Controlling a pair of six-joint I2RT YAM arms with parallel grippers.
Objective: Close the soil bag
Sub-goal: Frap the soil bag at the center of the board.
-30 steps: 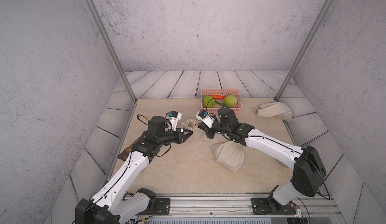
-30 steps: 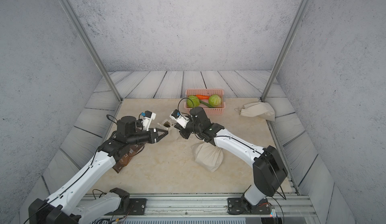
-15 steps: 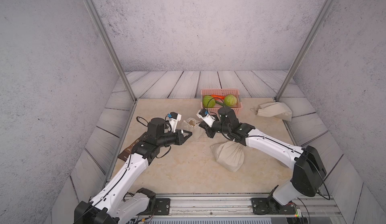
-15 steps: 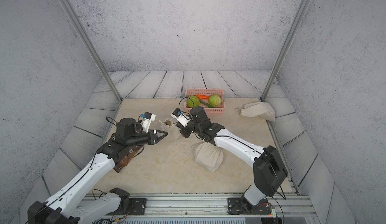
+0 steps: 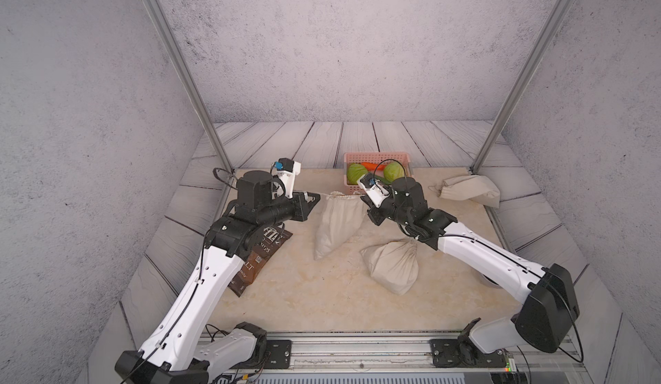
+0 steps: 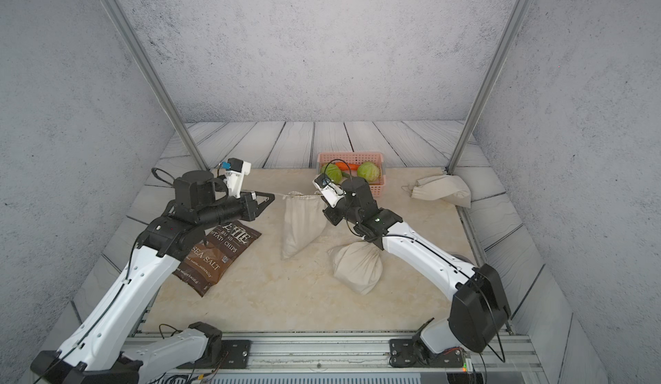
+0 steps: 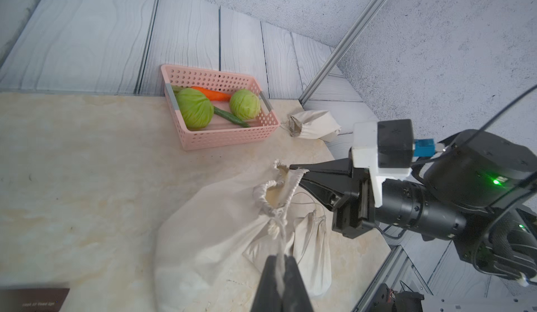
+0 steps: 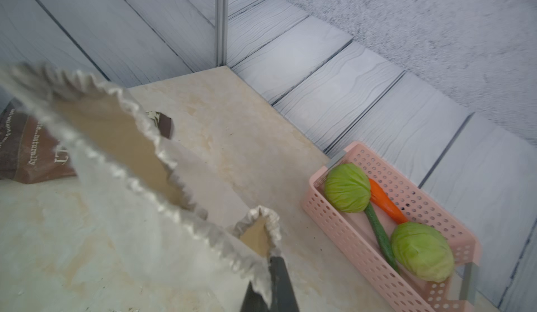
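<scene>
The soil bag [image 5: 336, 221] is held up by its mouth near the middle of the surface [image 5: 322, 300], between the two arms, with its lower corner apparently resting on the surface so that part of its weight is carried from below. The mouth [image 7: 270, 191] is gathered into ruffles but not drawn shut, a brown gap being visible inside the hem in the right wrist view. The drawstring [image 7: 280, 235] is seen running from the gathered hem straight into the left claw [image 7: 279, 262], whose jaws are pressed together on the cord, so that a pull away from the bag can be applied. The opposite side of the hem is pinched by the right claw [image 8: 270, 269], its jaws closed on the cloth edge, and this is judged to serve as the anchor against which the cord is drawn, since a pull from one side alone would only drag the bag. The closing is therefore judged to be under way and unfinished. A second cloth bag [image 5: 391, 267] lies just beside the soil bag, partly under the right arm; a third cloth bag [image 5: 468, 190] lies well apart at the far right edge; a chip packet [image 6: 218, 253] lies partly beneath the left arm; a pink basket [image 5: 375, 156] of vegetables stands behind the right claw, apart from the cord.
</scene>
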